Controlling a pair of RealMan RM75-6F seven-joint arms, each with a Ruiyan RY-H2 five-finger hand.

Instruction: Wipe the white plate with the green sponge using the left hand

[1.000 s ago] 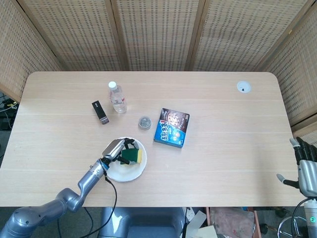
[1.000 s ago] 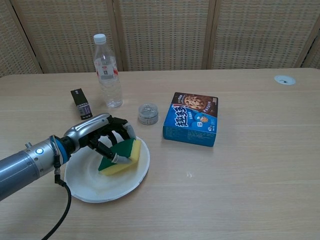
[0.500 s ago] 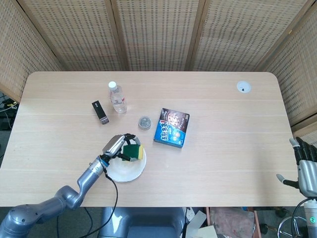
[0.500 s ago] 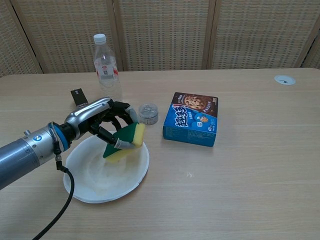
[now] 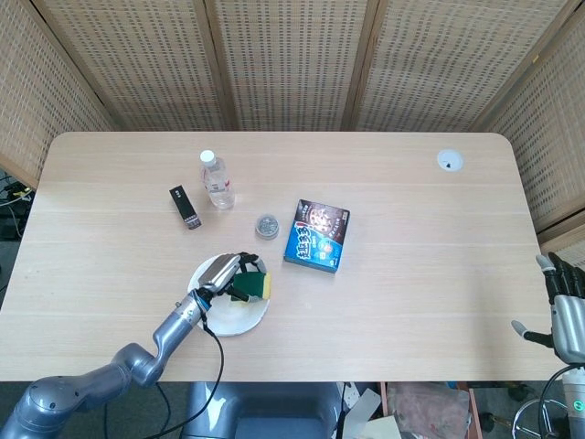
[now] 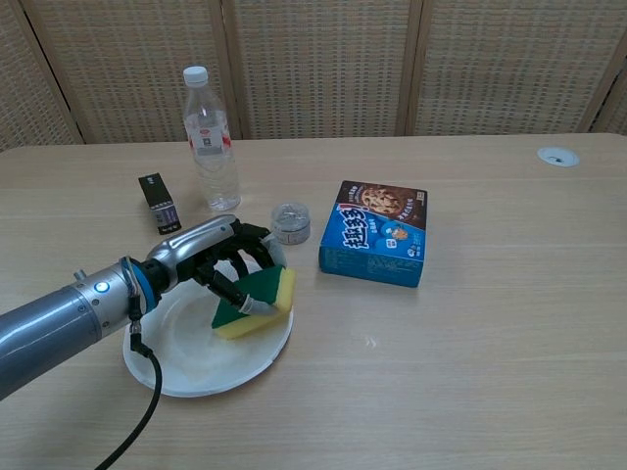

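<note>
The white plate (image 6: 181,364) (image 5: 239,321) lies near the table's front edge, left of centre. My left hand (image 6: 217,260) (image 5: 225,274) grips the green and yellow sponge (image 6: 259,300) (image 5: 252,286), green face up, over the plate's right rim. Whether the sponge touches the plate I cannot tell. My right hand (image 5: 562,306) hangs off the table's right edge at the lower right of the head view, fingers apart and holding nothing; the chest view does not show it.
A blue cookie box (image 6: 377,231) (image 5: 317,235) lies right of the plate. A small round tin (image 6: 290,222) (image 5: 267,226), a water bottle (image 6: 211,140) (image 5: 216,179) and a small black box (image 6: 158,203) (image 5: 185,207) stand to its left. A white disc (image 5: 449,161) sits at the far right.
The left hand carried the sponge from the plate's middle up and back, then brought it down at the plate's right rim. The right hand has not moved.
</note>
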